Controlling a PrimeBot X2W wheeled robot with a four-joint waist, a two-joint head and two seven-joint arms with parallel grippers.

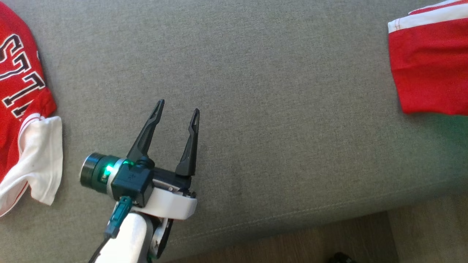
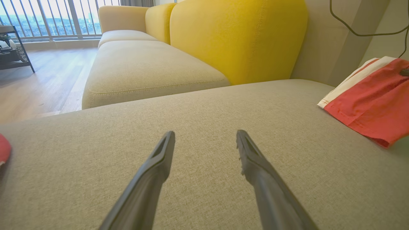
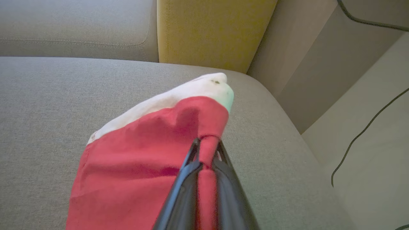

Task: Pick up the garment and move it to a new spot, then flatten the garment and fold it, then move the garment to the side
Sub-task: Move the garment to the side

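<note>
While the left gripper point(image 1: 178, 106) hangs spread wide and empty over the middle of the sofa seat point(image 1: 278, 109), the right gripper point(image 3: 207, 141) is clamped tight on a fold of the red garment point(image 3: 143, 153) (white trim showing), over toward the seat's far right corner.

Garment point(image 3: 143, 153): red with a white band along one edge. Jersey point(image 1: 18, 73): red, white sleeve, black letters outlined in white. Sofa seat point(image 1: 256, 73): plain grey-beige weave. Back cushion point(image 2: 239, 38): yellow. Left end effector point(image 1: 178, 106): black fingers, green light at its base. Floor point(image 1: 292, 248): brown wood.
</note>
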